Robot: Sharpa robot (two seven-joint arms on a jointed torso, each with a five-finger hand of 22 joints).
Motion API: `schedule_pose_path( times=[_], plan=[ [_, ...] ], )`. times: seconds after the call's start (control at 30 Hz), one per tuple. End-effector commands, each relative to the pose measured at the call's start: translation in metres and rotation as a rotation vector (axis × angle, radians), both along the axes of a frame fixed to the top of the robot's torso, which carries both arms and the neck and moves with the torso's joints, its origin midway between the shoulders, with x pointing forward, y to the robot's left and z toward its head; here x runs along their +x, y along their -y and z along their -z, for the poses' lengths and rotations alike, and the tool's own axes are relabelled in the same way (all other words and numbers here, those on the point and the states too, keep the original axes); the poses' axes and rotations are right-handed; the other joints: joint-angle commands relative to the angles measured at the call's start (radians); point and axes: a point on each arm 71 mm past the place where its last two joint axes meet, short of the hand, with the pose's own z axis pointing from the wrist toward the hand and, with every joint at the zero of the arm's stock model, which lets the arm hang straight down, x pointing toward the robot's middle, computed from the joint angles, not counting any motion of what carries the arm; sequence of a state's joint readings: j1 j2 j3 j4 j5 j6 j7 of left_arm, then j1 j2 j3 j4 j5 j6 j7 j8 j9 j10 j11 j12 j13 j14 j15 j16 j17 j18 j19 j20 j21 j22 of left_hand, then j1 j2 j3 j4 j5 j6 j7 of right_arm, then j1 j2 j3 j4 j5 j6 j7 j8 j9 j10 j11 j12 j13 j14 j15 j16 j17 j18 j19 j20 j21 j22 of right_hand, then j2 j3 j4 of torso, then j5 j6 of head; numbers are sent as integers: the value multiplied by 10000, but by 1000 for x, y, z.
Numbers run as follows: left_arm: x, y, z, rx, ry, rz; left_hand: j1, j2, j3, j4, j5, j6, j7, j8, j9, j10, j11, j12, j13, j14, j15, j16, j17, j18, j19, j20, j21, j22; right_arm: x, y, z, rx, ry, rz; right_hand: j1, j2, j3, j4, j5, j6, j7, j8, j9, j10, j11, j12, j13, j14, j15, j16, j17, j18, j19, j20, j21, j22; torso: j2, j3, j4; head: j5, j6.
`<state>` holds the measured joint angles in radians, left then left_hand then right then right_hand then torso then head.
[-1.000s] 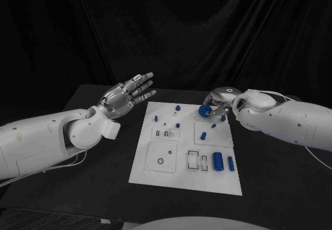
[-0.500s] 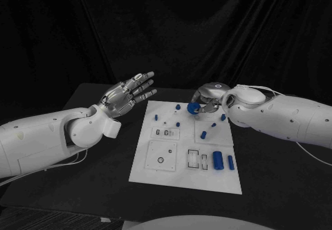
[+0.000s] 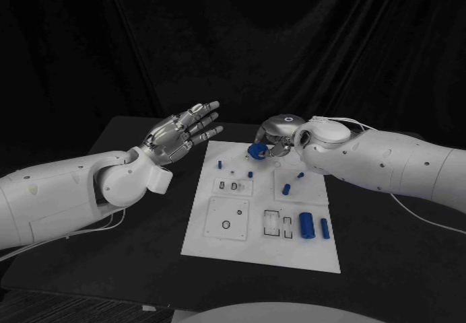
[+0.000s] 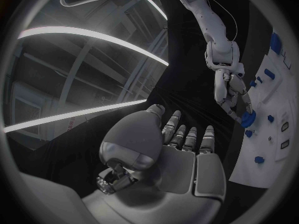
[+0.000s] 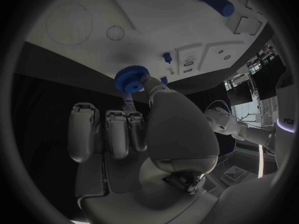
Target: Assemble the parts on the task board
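One task board (image 3: 260, 235), one blue gear (image 3: 257, 151), two large blue cylinders (image 3: 306, 225), about six small blue pegs (image 3: 287, 190).

The task board (image 3: 219, 245) lies mid-tabletop (image 3: 126, 202). The left robot hand (image 3: 182, 132) hovers off its far-left corner; the right robot hand (image 3: 279, 138) holds a gear (image 3: 257, 151) over its far edge.

table (image 3: 388, 235): black | on it: white task board (image 3: 252, 252), lying flat mid-table
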<state>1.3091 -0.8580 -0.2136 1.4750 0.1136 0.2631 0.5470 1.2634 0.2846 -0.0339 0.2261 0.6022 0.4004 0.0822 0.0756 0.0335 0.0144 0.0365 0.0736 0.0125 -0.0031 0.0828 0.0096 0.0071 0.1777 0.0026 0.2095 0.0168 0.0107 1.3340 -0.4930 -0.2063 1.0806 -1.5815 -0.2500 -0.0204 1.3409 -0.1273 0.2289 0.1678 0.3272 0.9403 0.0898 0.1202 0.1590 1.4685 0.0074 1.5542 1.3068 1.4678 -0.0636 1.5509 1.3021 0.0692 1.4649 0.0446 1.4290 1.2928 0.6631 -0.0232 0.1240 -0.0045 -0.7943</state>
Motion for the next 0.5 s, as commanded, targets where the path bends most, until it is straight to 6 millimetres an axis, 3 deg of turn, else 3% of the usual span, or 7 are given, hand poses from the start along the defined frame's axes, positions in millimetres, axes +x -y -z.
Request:
schedule_pose_path(
  times=[0.03, 0.5],
  plan=[
    [-1, 2, -1, -134, 39, 153, 123, -17, 302, -10, 167, 65, -31, 175, 169, -34, 127, 206, 65, 35, 148, -88, -67, 33, 42, 73, -120, -66, 2, -4, 2, -134, -90, -14, 132, 390, 220, -132, -10, 716, -36, 548, 654, 1023, 56, 166, 2640, 1030, 3, 199, 2687, -293, 121, 13, 61, 1998, 0, 3, -14, 42, -26],
    [-1, 6, -1, -143, 21, 246, 120, -16, 321, -14, 177, 71, -29, 182, 170, -24, 134, 251, 74, 38, 166, -83, -63, 32, 45, 81, -119, -65, 6, -21, 6, -146, -74, -180, 134, 383, 224, -156, -18, 668, -11, 504, 644, 1023, 73, 166, 2640, 1030, 36, 199, 2687, -289, 109, 37, 42, 1991, 19, 19, 68, -70, -32]
  ],
)
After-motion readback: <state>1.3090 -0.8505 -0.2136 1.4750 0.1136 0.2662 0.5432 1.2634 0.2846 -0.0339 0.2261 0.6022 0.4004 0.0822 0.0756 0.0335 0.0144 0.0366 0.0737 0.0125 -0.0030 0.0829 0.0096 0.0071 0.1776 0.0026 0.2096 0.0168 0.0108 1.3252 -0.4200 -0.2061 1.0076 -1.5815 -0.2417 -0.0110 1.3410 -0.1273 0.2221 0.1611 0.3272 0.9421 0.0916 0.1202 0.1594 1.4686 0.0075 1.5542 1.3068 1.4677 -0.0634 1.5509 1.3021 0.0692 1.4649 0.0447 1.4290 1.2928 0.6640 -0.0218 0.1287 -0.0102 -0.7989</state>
